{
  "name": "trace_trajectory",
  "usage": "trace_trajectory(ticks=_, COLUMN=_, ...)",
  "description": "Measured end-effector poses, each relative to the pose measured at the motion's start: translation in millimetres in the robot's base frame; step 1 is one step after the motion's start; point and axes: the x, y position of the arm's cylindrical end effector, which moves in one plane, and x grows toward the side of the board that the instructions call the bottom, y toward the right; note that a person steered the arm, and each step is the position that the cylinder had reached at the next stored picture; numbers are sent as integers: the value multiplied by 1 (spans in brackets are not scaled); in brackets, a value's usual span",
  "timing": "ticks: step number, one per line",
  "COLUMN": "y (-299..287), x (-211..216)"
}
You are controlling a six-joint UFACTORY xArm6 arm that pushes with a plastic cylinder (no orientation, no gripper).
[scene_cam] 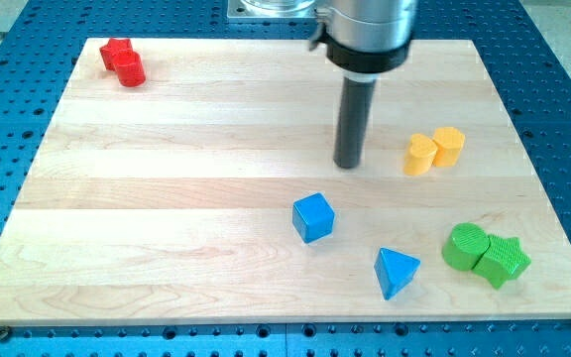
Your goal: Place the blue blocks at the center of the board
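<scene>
My tip (348, 165) sits on the wooden board (167, 198), a little right of the frame's middle and just above the centre line, with the dark rod rising straight up into the silver collar at the top of the frame. No fingers on this arm to call apart or together: it ends in the plain rod, and the rod touches no block at this moment.

Down below the tip and slightly to its left, there's the blue cube (313, 217), near the board's centre but on the lower side. Further down and to the right lies the blue triangular block (396, 272), close to the board's bottom edge. The two blues are apart from each other, and my tip stands clear of both.

Over on the right, level with the tip, two yellow blocks (434, 151) stand touching side by side. Lower right corner: a green round block (463, 245) pressed against a green star block (505, 260). Far upper left corner: two red blocks (123, 61) huddled together, their shapes hard to make out. The board rests on a blue perforated bench (8, 129).
</scene>
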Motion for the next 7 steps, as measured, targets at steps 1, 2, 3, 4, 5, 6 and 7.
trace_trajectory(ticks=1, y=18, x=66)
trace_trajectory(ticks=2, y=-13, x=122)
trace_trajectory(ticks=3, y=-65, x=97)
trace_trajectory(ticks=4, y=-92, x=58)
trace_trajectory(ticks=5, y=-31, x=85)
trace_trajectory(ticks=6, y=-52, x=44)
trace_trajectory(ticks=7, y=-88, x=64)
